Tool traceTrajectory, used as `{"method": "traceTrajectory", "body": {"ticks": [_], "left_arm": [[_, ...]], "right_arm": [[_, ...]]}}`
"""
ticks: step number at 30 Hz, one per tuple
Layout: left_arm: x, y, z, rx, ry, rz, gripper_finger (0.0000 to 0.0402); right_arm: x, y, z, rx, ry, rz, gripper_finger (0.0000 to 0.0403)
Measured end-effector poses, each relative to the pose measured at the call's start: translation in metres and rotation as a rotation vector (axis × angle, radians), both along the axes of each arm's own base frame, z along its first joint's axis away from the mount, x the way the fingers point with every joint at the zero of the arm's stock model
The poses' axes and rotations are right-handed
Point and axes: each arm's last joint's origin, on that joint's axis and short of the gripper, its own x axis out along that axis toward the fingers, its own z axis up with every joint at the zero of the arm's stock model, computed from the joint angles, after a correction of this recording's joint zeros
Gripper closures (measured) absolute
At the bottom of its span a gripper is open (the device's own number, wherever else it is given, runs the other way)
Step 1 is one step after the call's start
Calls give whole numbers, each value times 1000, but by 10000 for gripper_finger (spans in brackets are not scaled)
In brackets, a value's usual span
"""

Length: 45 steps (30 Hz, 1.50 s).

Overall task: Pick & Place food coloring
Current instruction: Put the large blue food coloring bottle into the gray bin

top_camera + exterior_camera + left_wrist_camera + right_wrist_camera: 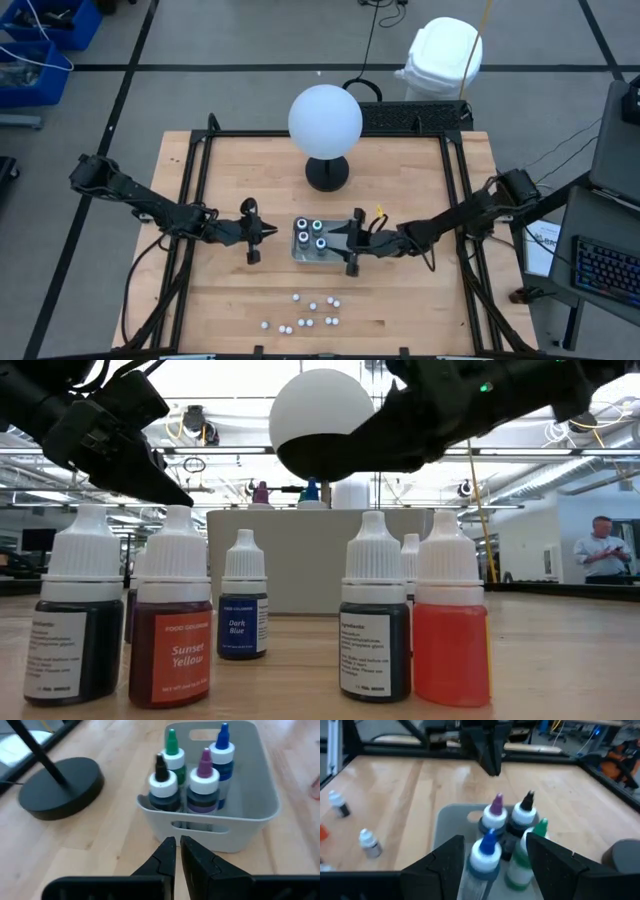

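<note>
A small grey tray (pixel 296 255) sits mid-table with several larger food coloring bottles standing upright in it, their tips black (pixel 161 767), green (pixel 172 742), purple (pixel 205 760) and blue (pixel 223 735). Several tiny white-capped food coloring bottles (pixel 310 312) stand on the wood near the front edge, and they fill the low view (pixel 172 630). My left gripper (pixel 272 231) is shut just left of the tray, its tips (pixel 177 847) short of the tray wall (pixel 240 827). My right gripper (pixel 495 857) hovers open over the tray's right end, its fingers on either side of the blue-tipped bottle (pixel 484 852) without touching it.
A white globe lamp (pixel 325 120) on a round black base (pixel 327 173) stands behind the tray. Black frame rails (pixel 200 190) run along the table's sides and back. Two tiny bottles (pixel 370 842) stand left of the tray in the right wrist view. A person (pixel 600 550) stands far off in the room.
</note>
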Motion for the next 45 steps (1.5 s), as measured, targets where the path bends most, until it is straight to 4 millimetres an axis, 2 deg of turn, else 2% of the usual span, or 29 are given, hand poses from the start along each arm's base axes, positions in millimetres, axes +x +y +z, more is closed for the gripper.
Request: {"method": "traceTrajectory", "body": {"ticks": [3, 5, 7, 11, 14, 17, 23, 28, 32, 39, 45], "left_arm": [[1, -2, -4, -27, 26, -47, 366], [3, -3, -8, -1, 48, -65, 366], [5, -3, -9, 22, 40, -57, 366], [8, -2, -10, 31, 26, -32, 366], [9, -1, -9, 29, 22, -27, 366], [9, -1, -9, 29, 22, -26, 366], [7, 0, -11, 37, 47, -26, 366], [7, 0, -12, 33, 50, -28, 366], [7, 0, -12, 32, 50, -27, 366], [7, 0, -12, 29, 49, -26, 366], [8, 0, -11, 27, 43, -27, 366]], "right_arm": [[-1, 4, 0, 3, 7, 29, 202], [4, 6, 8, -7, -9, 43, 202], [16, 10, 31, -32, -15, 55, 202], [41, 19, 86, -90, 101, 51, 202], [53, 21, 99, -144, 212, -1, 202], [64, 21, 92, -151, 273, -63, 202], [80, 19, 54, -155, 345, -162, 202], [75, 30, 56, -158, 290, -258, 197], [69, 37, 46, -113, 296, -270, 188], [56, 35, 19, -74, 304, -324, 183], [47, 31, 11, -32, 232, -318, 183]]}}
